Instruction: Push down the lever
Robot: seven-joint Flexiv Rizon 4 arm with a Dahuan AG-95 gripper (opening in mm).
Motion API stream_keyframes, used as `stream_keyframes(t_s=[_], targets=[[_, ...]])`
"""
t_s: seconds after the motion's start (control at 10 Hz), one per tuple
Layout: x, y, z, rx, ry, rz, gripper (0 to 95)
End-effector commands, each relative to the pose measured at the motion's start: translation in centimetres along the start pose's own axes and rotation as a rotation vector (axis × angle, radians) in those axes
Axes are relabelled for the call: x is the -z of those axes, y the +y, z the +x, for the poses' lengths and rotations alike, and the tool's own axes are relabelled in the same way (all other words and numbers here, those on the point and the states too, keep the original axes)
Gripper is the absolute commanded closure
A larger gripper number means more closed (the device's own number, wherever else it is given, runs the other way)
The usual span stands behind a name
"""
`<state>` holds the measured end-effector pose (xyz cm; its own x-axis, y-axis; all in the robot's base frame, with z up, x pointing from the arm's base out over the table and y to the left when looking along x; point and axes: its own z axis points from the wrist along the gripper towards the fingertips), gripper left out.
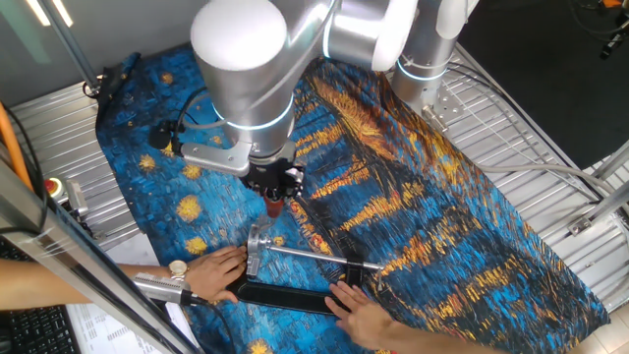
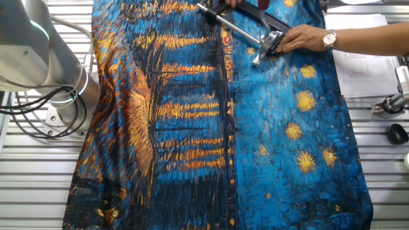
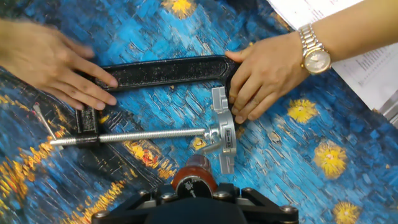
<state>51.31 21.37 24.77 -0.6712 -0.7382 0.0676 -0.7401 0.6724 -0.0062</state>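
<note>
The lever is a short silver arm with a reddish-brown knob [image 3: 194, 177], hinged to the silver bracket [image 3: 222, 134] of a clamp. It stands up towards the hand camera. In one fixed view the knob [image 1: 274, 206] shows just under my gripper [image 1: 275, 190]. My gripper [image 3: 194, 195] sits right above the knob with its black fingers together, their tips at the knob's top. The fingers are not around it. In the other fixed view the bracket [image 2: 268, 42] lies at the top edge and the gripper is out of frame.
The black C-shaped clamp frame [image 3: 168, 71] and the long silver rod [image 3: 143, 135] lie on the blue and orange painted cloth [image 1: 442, 206]. Two human hands [image 3: 56, 59] [image 3: 264, 78] hold the frame down, one wearing a wristwatch [image 3: 314, 53]. Papers lie beyond the cloth.
</note>
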Motion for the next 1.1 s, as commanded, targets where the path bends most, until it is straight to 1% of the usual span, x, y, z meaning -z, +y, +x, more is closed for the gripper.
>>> stream_keyframes(t_s=[0.1, 0.2, 0.3, 0.4, 0.5, 0.6, 0.8, 0.9, 1.0, 1.1], targets=[[-0.3, 0.0, -1.5, -0.012, 0.002, 0.012, 95.0], [-0.2, 0.0, -1.8, -0.011, 0.003, 0.013, 95.0], [0.0, 0.2, -2.8, -0.022, 0.013, 0.024, 95.0], [0.0, 0.1, -3.4, -0.023, 0.007, 0.027, 95.0], [-0.3, -0.1, -4.3, -0.032, -0.003, 0.033, 95.0], [-0.5, 0.0, -4.7, -0.035, -0.009, 0.033, 95.0], [-0.8, 0.0, -4.9, -0.023, -0.021, 0.024, 95.0], [-0.9, 0.1, -5.1, -0.02, -0.04, 0.029, 95.0], [-0.8, 0.3, -5.0, -0.003, -0.068, 0.025, 95.0], [-0.6, 0.7, -4.7, 0.009, -0.08, 0.024, 95.0]])
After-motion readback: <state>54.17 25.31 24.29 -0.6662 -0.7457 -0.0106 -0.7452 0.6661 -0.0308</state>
